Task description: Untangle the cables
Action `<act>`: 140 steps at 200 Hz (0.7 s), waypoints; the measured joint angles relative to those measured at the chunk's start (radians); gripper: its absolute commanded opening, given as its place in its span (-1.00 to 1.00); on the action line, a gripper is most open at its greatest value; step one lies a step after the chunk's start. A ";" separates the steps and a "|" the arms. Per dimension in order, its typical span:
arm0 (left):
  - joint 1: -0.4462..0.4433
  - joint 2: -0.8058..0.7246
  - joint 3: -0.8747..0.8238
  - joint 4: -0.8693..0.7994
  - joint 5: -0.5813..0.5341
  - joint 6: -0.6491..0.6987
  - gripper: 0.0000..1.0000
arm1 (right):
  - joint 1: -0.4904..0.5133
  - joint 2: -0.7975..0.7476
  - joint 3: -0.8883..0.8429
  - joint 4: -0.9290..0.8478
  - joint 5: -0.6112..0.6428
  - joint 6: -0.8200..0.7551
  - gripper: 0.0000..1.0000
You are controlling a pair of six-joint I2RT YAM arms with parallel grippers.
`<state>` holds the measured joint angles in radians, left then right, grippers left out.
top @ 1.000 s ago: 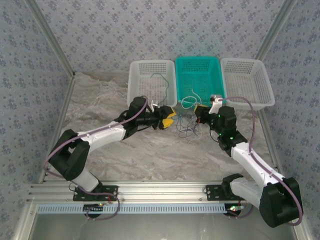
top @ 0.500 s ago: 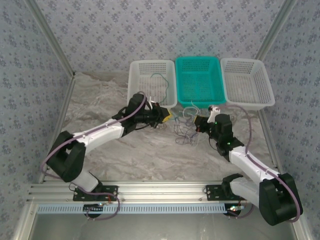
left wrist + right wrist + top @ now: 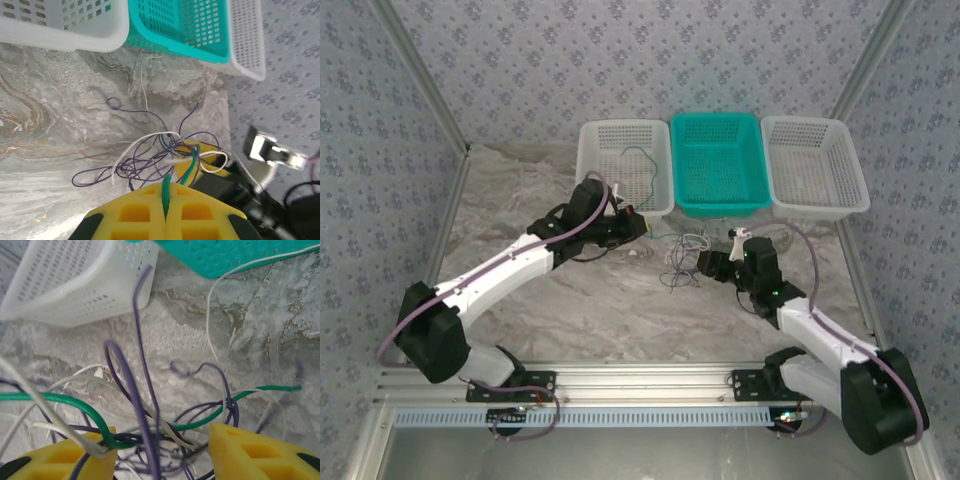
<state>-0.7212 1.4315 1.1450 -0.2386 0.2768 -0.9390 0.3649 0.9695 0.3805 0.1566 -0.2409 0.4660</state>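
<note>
The top view is taking in three baskets lined up along the far side of the table (image 3: 570, 300). A left white basket (image 3: 585, 160) is standing beside a teal basket (image 3: 720, 203) in the middle, with a right white basket (image 3: 820, 205) beyond it. A thin green wire (image 3: 640, 151) is lying inside the left one.

The cables (image 3: 685, 255) are sitting as one small knot on the marbled surface, just near of the teal basket. They are lying between the left gripper (image 3: 638, 222) and the right gripper (image 3: 705, 263). At that range the strands are blurring together and neither tool's state is readable.

The left wrist view is giving the close detail. The left gripper (image 3: 166, 187) is keeping its yellow pads pressed together, pinching a green cable (image 3: 187, 172) that is running up into the tangle (image 3: 160, 155).

The right wrist view is showing the right gripper (image 3: 161, 435) with its fingers (image 3: 250, 455) spread apart. Loose strands (image 3: 150, 425) are passing through the gap without being squeezed.

Counting up, there are two arms, two grippers and three baskets. Purple strands are looping several times over, too knotted to number. At least two whitish ones are showing, and whether the green is one wire or two I cannot tell.
</note>
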 measured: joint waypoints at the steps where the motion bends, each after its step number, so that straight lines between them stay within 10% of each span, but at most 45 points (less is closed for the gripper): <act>1: 0.000 0.001 0.001 -0.001 0.000 0.000 -1.00 | 0.002 -0.004 0.000 -0.001 0.000 -0.003 0.28; 48: -0.012 0.020 0.046 -0.041 -0.010 0.045 -1.00 | 0.184 -0.228 0.012 0.061 -0.010 -0.177 0.67; 98: -0.026 0.023 0.084 -0.091 -0.012 0.096 -1.00 | 0.248 0.040 0.176 0.061 0.063 -0.421 0.67; 115: -0.034 0.024 0.109 -0.110 -0.012 0.118 -1.00 | 0.245 0.156 0.209 0.086 0.108 -0.487 0.45; 140: -0.038 0.013 0.114 -0.131 -0.019 0.135 -1.00 | 0.234 0.333 0.273 0.118 0.175 -0.521 -0.42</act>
<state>-0.7593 1.4448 1.2594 -0.3695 0.2573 -0.8036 0.5991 1.3022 0.6533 0.2749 -0.0658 -0.0555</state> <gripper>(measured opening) 0.058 0.466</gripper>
